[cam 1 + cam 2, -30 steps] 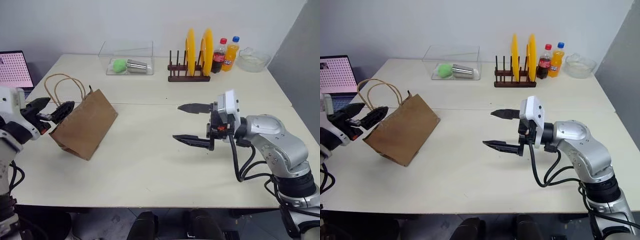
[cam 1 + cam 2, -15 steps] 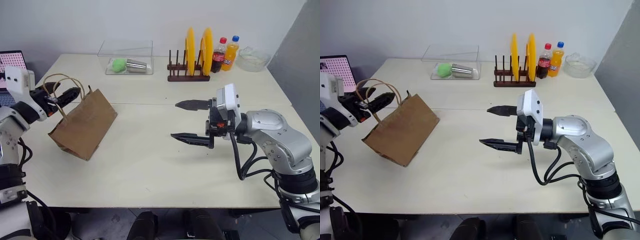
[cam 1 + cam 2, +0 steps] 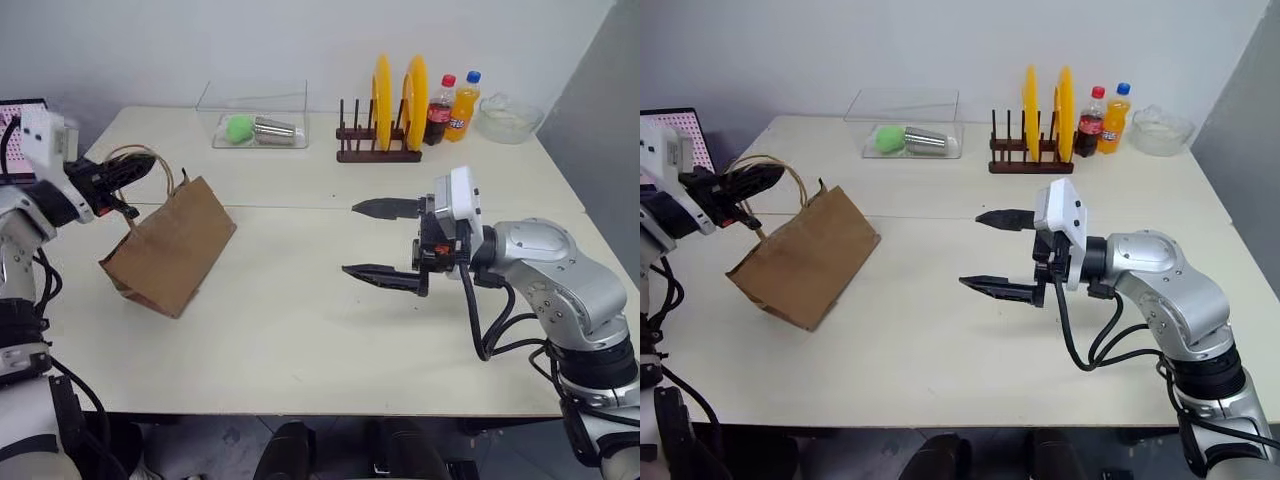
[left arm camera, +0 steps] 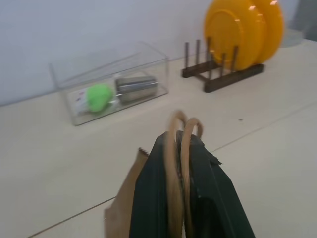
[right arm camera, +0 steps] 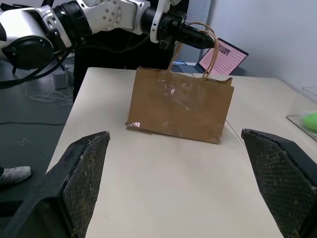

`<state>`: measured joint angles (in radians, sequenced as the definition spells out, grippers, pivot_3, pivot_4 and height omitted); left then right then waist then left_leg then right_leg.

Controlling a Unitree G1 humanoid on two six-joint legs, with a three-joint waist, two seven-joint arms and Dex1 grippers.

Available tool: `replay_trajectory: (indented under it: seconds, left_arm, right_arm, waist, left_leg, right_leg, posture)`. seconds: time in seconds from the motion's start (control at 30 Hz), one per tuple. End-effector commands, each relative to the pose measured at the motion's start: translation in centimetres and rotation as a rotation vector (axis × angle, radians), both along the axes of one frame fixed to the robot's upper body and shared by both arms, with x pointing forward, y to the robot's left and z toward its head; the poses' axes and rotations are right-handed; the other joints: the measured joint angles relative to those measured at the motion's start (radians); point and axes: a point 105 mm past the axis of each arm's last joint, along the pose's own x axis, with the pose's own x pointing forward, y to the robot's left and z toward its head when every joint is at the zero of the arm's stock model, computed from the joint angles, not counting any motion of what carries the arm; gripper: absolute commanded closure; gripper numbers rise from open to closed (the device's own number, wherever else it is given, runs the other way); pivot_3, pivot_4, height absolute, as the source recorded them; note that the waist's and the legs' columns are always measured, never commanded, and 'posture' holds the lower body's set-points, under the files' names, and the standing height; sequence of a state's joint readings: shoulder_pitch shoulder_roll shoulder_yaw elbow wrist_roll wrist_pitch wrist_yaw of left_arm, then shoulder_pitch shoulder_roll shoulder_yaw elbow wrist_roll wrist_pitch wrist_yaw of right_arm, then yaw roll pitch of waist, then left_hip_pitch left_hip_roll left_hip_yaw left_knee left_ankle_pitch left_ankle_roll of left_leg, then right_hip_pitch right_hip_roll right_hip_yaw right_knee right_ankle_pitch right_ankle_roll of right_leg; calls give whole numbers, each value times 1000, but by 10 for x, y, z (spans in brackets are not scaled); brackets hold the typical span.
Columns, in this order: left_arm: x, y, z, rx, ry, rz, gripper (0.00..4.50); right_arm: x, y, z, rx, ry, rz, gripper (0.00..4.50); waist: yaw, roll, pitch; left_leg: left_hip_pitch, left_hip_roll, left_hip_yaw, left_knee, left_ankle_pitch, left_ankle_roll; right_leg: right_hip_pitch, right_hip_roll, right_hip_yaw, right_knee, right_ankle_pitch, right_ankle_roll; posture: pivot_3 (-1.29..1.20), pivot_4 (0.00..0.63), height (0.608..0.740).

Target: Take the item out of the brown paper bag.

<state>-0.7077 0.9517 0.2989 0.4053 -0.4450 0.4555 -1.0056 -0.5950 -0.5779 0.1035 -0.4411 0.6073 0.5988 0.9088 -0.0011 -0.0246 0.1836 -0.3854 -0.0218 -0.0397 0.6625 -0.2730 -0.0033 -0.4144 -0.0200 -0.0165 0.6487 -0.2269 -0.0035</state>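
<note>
Beige table [image 3: 300, 340]: brown paper bag [image 3: 168, 250] near its left edge, handles [image 4: 181, 148] pinched in closed left gripper [image 3: 140, 166]; right gripper [image 3: 365, 240] spread wide, well apart, mid-table.

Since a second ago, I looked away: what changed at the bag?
The left claw rose, moved in and shut on the brown paper bag's handles. The open right claw kept still, as did the bag.
</note>
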Motion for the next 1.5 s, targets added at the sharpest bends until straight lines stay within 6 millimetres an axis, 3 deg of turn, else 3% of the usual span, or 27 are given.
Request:
replay_trajectory:
  seconds: [0.03, 0.2, 0.37, 0.7, 1.0, 1.2, 1.5]
  left_arm:
    - [-6, -13, 22, 62, -43, -92, 4475]
    - [-4, -37, 28, 83, -51, -208, 4475]
    - [1, -77, 34, 115, -85, -368, 4475]
    - [33, -152, 56, 114, -174, -577, 4475]
    - [53, -227, 58, 105, -251, -695, 4475]
    - [58, -250, 52, 139, -277, -706, 4475]
    - [65, -257, 49, 214, -290, -655, 4475]
  right_arm:
    - [-7, -3, 9, 17, -53, -16, 0]
    - [-10, -10, 4, 6, -47, -57, 0]
    - [-17, -21, -4, -25, -9, -85, 0]
    - [-25, -35, -13, -54, 24, -175, 0]
    - [-26, -46, -24, -70, 41, -293, 0]
    - [-26, -56, -30, -63, 96, -415, 0]
    - [-33, -61, -30, -56, 110, -488, 0]
  waist:
    - [-1, 0, 0]
    - [0, 0, 0]
    - [5, -1, 0]
    - [-1, -2, 1]
    - [-3, -3, 2]
    - [-1, -4, 2]
    - [-2, -5, 3]
  left_leg:
    - [0, 0, 0, 0, 0, 0]
    - [-3, 0, 0, 0, 0, 0]
    - [-10, -1, -1, 3, 0, 0]
    - [-12, -1, -1, 5, 0, 0]
    - [-13, -1, 0, 6, 0, 1]
    - [-12, -1, 0, 6, 0, 1]
    - [-12, -1, 0, 11, 0, 1]
  right_leg:
    - [0, 0, 0, 0, 0, 0]
    - [-3, 0, 0, 1, 0, 0]
    - [-7, 0, -1, 2, 0, 0]
    - [-7, 0, -2, 2, 0, 1]
    - [-8, 1, -1, 3, 0, 1]
    - [-9, 1, -1, 6, 0, 1]
    - [-9, 1, 0, 11, -3, 6]
  posture:
    - [0, 150, 740]
    - [0, 150, 740]
    - [0, 150, 740]
    - [0, 150, 740]
    - [0, 150, 740]
    - [0, 150, 740]
    - [0, 150, 740]
